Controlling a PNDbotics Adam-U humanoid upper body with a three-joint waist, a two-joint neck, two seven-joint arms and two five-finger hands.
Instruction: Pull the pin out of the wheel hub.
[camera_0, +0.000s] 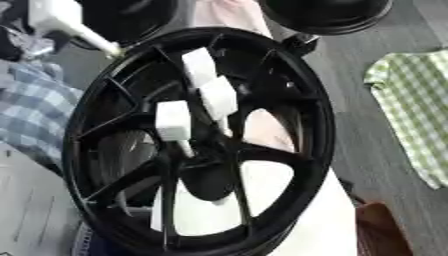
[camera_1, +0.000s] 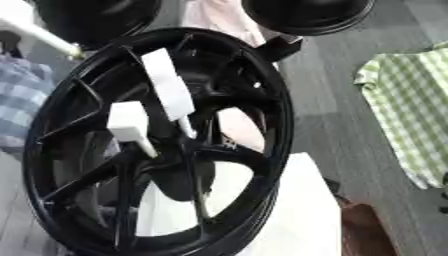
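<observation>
White-headed pins (camera_0: 173, 121) jut outward from the upright wheel hub (camera_0: 206, 175), easy to grasp; only my left hand shows, and I cannot tell its fingers' state.

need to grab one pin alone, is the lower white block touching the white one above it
Apart. The right eye view shows black wheel between the lower white block and the upper white block.

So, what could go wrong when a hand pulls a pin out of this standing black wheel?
1. The wheel stands on its rim and leans, so a pull may tip it or roll it on the white support.
2. The white pins sit close together near the hub, so a hand may knock a neighbouring pin or take the wrong one.
Only the left hand is in view.
</observation>
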